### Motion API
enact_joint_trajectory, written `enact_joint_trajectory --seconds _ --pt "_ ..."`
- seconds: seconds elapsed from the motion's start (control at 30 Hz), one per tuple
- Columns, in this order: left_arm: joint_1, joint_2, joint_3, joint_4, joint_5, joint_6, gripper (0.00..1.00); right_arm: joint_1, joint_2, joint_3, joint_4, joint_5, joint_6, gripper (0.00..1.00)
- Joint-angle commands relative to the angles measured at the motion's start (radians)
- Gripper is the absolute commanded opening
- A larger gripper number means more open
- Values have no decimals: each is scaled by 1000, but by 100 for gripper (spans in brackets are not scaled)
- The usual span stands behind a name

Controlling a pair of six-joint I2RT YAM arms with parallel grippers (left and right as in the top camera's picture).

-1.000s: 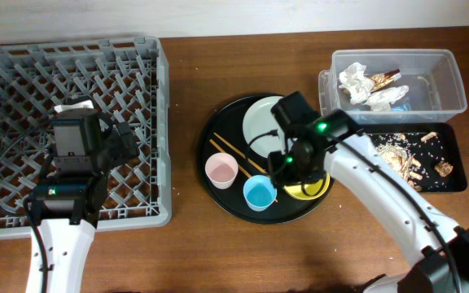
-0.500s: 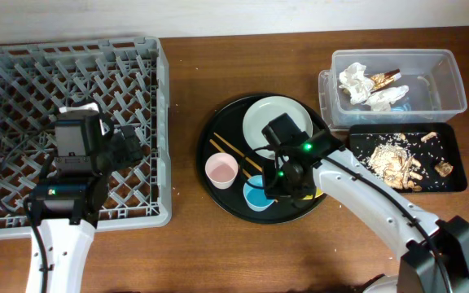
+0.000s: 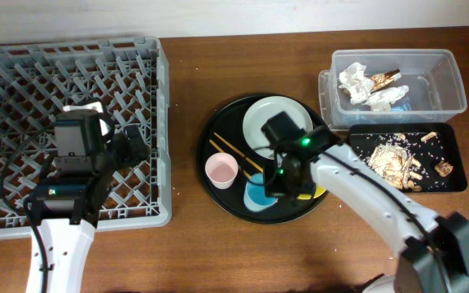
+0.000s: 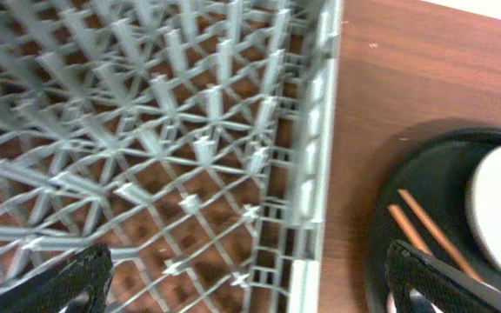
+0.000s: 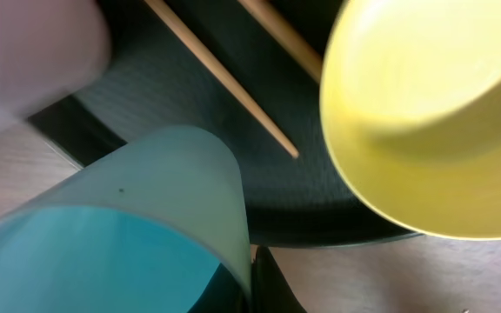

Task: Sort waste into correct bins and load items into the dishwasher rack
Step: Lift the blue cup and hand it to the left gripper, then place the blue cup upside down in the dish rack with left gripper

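Logging overhead view, left to right. At the left sits the dishwasher rack (image 3: 72, 47), the largest thing in view. Over its right-hand part, near the side wall, hangs the left gripper (image 4: 250, 283). Its jaws are spread wide, with the two dark fingertips at opposite edges of the wrist view, and it holds nothing.

Mid-table, just right of the rack, is the round black serving tray (image 3: 218, 134).
- The chopsticks (image 3: 233, 151) lie diagonally on its left part.
- The pink cup (image 3: 221, 170) stands just below them.
- The plate (image 3: 259, 120) is toward the top.
- The blue cup (image 3: 255, 195) is at the bottom.
- The yellow bowl (image 5: 424, 113) is just right of the blue cup, largely under the right arm.

The right gripper (image 3: 278, 184) is down at the blue cup's right side, between cup and bowl. In the wrist view, one dark fingertip (image 5: 272, 283) lies against the cup's outer wall by the rim. The jaws are shut, pinching the cup's thin wall.

At far right, the clear tub (image 3: 456, 81) holds crumpled paper (image 3: 352, 81) and wrappers (image 3: 385, 79). Directly below it, the black tray (image 3: 434, 183) holds food scraps (image 3: 393, 159).
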Motion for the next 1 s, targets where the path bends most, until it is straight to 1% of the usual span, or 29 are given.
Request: enact_joint_trajectory --seconds 0.0,0.03,0.1,0.13,0.2,0.3,0.33,0.37,0.43,0.47,0.53,0.57,0.67,0.73,0.8,0.87,0.97 --pt "3 4 8 23 159 -14 99 -79 -144 127 -48 -7 -58 4" --pt "3 4 8 32 225 -40 99 -129 -197 143 -48 -26 -79 4" --pt "3 4 8 61 351 -98 99 -236 -284 144 -5 -124 -126 4" --pt "3 4 8 85 411 -103 99 -278 -305 144 24 -203 -158 4" --pt "4 4 8 167 578 -116 99 -335 -317 144 89 -375 -225 4" --pt "28 22 8 289 849 -176 99 -356 -303 143 204 -601 -282 4" --pt "50 53 8 361 1000 -220 99 -356 -298 143 259 -669 -282 4" --pt "63 77 8 409 1087 -250 99 -356 -296 143 283 -697 -282 4" --pt "96 161 8 573 1331 -378 99 -356 -286 143 342 -757 -281 4" --pt "106 206 8 665 1443 -468 99 -356 -278 143 368 -780 -281 4" --pt "109 317 8 866 1652 -700 99 -356 -246 143 434 -853 -272 4" --pt "107 346 8 867 1653 -732 99 -356 -224 143 475 -900 -269 4" --pt "98 375 8 857 1653 -731 99 -356 -138 143 599 -972 -211 4" --pt "80 373 8 860 1653 -732 99 -347 -68 143 712 -1055 -164 4" --pt "51 372 8 861 1653 -731 99 -310 2 143 792 -1067 -114 4" --pt "30 372 8 860 1653 -731 99 -271 25 143 838 -1083 -111 4" --pt "5 372 8 861 1653 -731 99 -230 27 143 849 -1029 -85 4"
